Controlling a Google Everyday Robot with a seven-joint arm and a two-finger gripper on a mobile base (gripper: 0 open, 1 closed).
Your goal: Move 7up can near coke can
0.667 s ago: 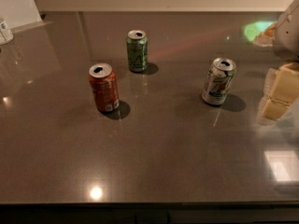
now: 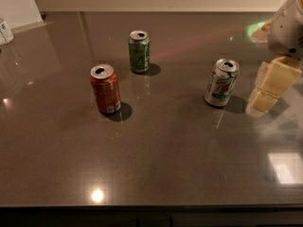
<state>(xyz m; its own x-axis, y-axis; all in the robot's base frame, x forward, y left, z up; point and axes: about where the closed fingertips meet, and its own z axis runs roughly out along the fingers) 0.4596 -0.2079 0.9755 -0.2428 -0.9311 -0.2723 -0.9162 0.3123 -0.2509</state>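
Observation:
The 7up can (image 2: 221, 82), silver-white with a green "7" logo, stands upright on the dark table at the right. The coke can (image 2: 105, 89), red-orange with a small white patch near its base, stands upright at the left centre, well apart from the 7up can. My gripper (image 2: 261, 104), cream-coloured below a white arm, hangs at the right edge of the view. It is just to the right of the 7up can, high over the table, and not touching the can.
An all-green can (image 2: 139, 51) stands upright behind and between the two cans. A clear container (image 2: 4, 31) sits at the far left edge. The dark table (image 2: 156, 164) has its front edge along the bottom. A wall runs along the back.
My gripper has shifted a little to the left, closer to the 7up can. The three cans have not moved.

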